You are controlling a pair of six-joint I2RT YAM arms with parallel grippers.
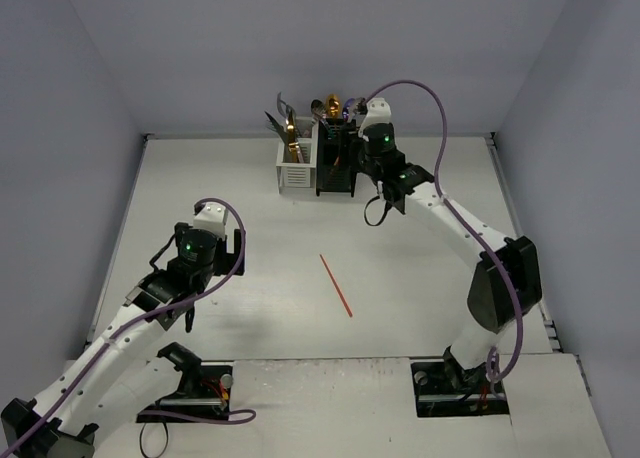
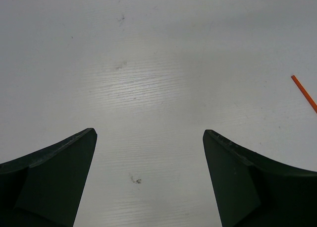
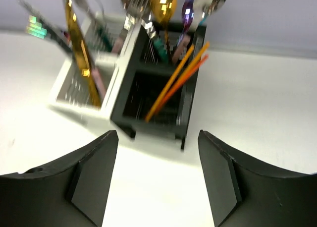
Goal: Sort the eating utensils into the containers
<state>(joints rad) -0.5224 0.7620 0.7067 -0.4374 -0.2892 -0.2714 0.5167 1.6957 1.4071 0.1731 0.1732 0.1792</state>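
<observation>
Progress: nearly done | utensils (image 1: 290, 128) stand in white caddy (image 1: 296, 170) and black caddy (image 1: 337, 173) | one orange chopstick (image 1: 336, 285) lies loose on counter (image 1: 420, 278) (between the arms) | left hand (image 2: 148, 133) spread wide, empty | right hand (image 3: 157, 134) apart, empty, just beside black caddy

black caddy (image 3: 148, 113): upright, slotted, holds orange chopsticks (image 3: 176, 81) leaning, gold spoon (image 3: 163, 3) and purple-sheen spoon (image 3: 190, 9) bowls-up | white caddy (image 3: 74, 88): touching black caddy's left side, holds gold utensil (image 3: 79, 43), silvery ones | lone orange-red chopstick (image 1: 336, 285): flat, diagonal, well in front of black caddy

Utensils (image 1: 290, 128) in caddies (image 1: 297, 175); chopstick (image 1: 336, 285) on table (image 1: 240, 198) before.
</observation>
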